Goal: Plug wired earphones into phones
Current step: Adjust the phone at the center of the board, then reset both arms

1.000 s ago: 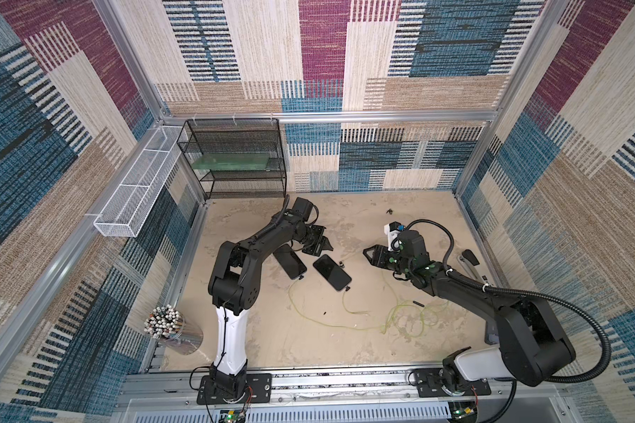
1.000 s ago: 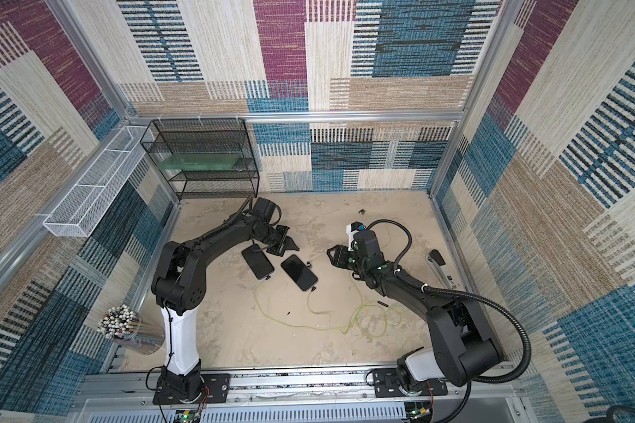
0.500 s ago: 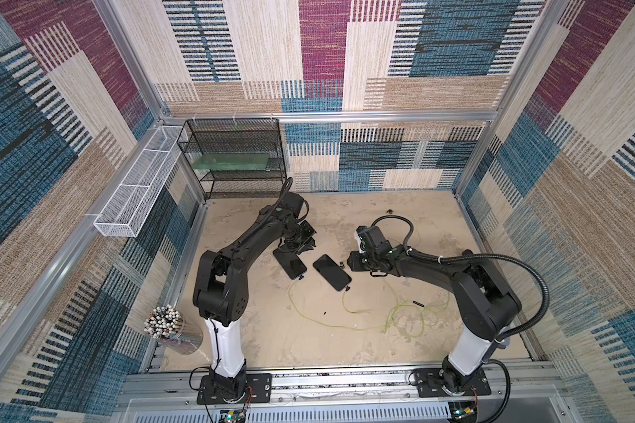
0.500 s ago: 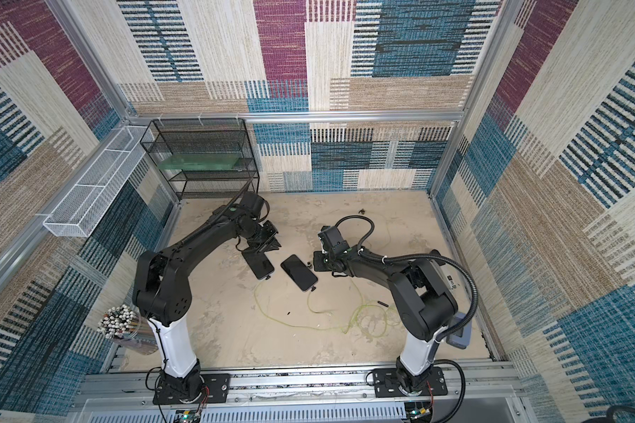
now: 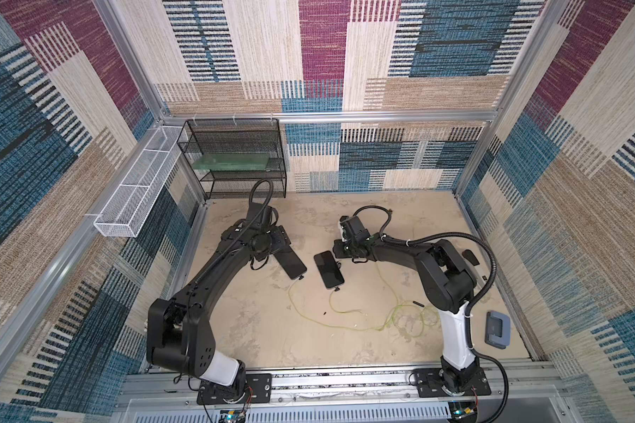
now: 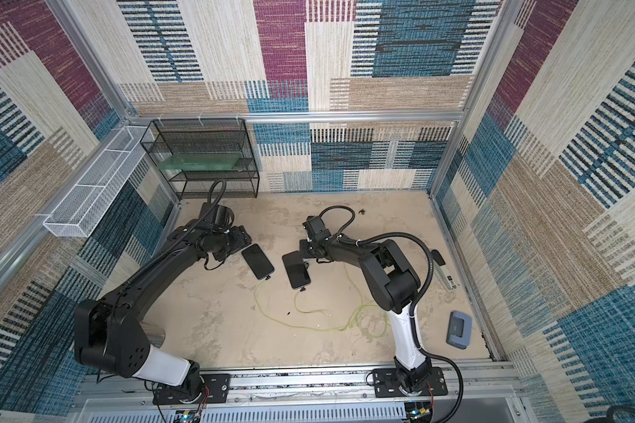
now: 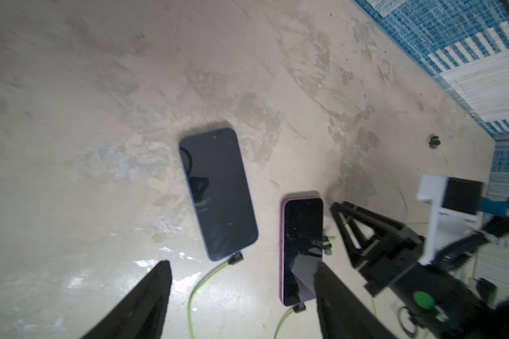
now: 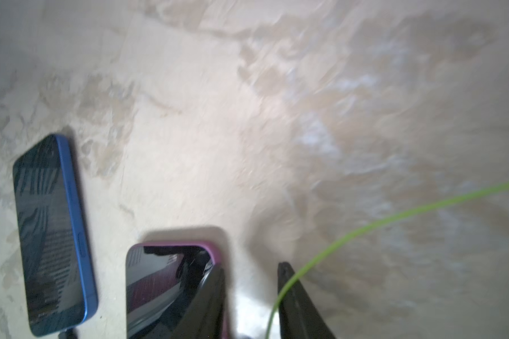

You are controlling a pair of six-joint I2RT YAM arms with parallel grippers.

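Crossing right claw (image 8: 250,267): earphone cable (image 8: 394,214); mesh rack (image 5: 242,126), grey box (image 5: 497,329) well apart.

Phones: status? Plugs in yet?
Left gripper open, empty. Right gripper open, earphone cable loose across one of its fingers. Blue phone and pink phone: plugs at both ports, look seated. Nothing in the way seen.

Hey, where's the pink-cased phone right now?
In a top view the pink-cased phone lies flat on the table, immediately right of the blue phone, with the right hand beside its far end.
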